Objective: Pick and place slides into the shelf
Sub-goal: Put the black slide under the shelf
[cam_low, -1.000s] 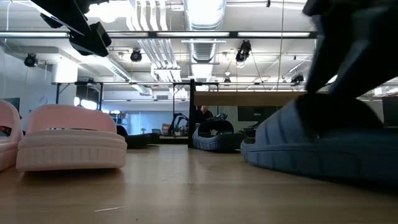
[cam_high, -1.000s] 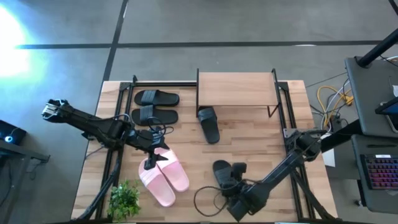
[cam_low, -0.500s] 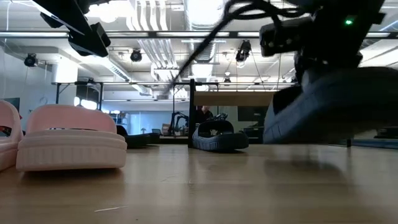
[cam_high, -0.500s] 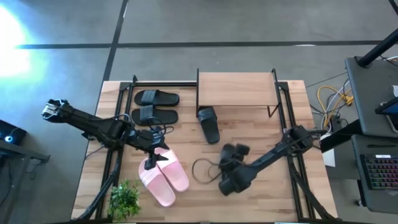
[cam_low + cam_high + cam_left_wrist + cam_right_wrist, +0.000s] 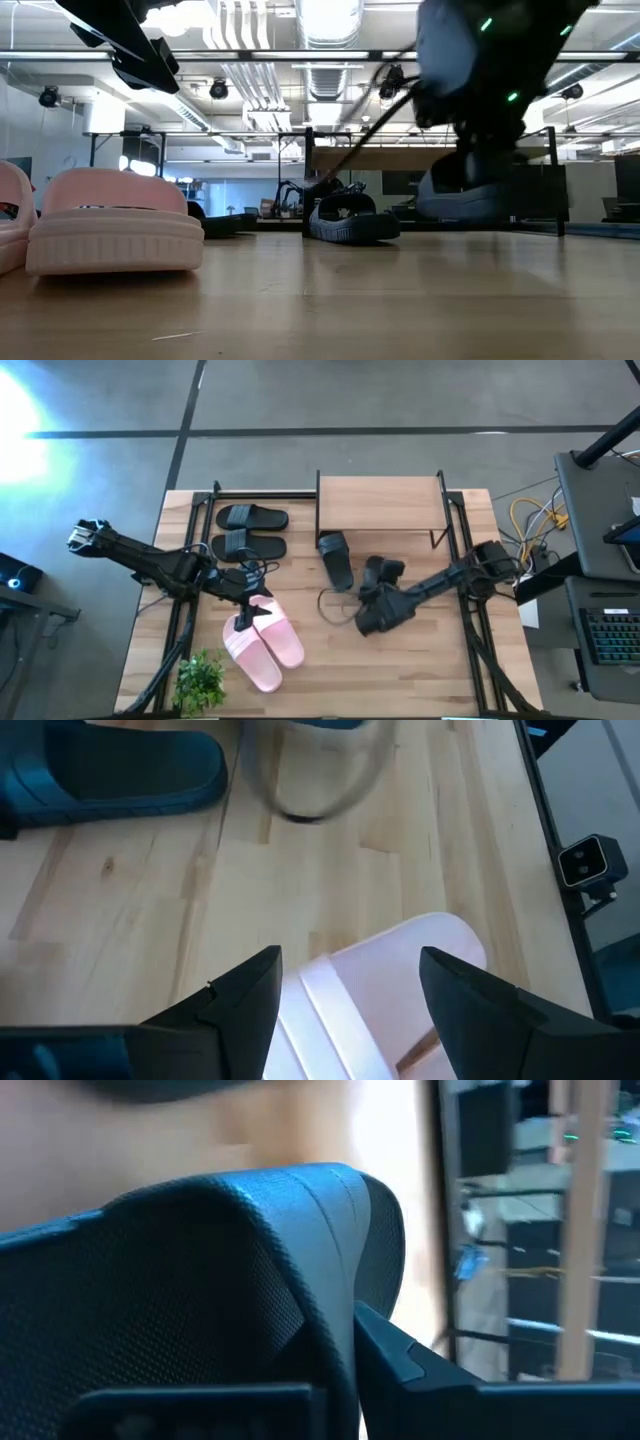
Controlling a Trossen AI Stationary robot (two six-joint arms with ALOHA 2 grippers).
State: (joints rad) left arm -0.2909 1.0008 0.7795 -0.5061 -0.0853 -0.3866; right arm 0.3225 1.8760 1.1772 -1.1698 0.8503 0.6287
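Note:
My right gripper [image 5: 380,593] is shut on a black slide [image 5: 384,571] and holds it in the air just in front of the shelf [image 5: 380,505]. Another black slide [image 5: 337,559] lies on its sole at the shelf's front left corner. Two more black slides [image 5: 250,530] lie side by side to the left of the shelf. My left gripper [image 5: 243,615] hovers open over the pair of pink slides [image 5: 264,646], its fingers standing above one pink slide [image 5: 385,982] without touching it. My right gripper grips the black slide at its wide strap [image 5: 230,1250], which fills the right wrist view; one finger [image 5: 400,1365] shows against the strap's outer side, the other shows on its inner side. The slide [image 5: 468,196] hangs roughly level below the gripper, clear of the table.
A small green plant [image 5: 200,681] stands at the table's near left corner. Black frame rails [image 5: 462,550] run along both table sides. A loose cable loop [image 5: 335,606] hangs from the right arm. Bare wood lies between the pink slides and the right arm.
My right gripper has gone from the table's near edge toward the far edge and the shelf, taking the black slide with it. That slide rested on the table a second ago; it is now lifted clear.

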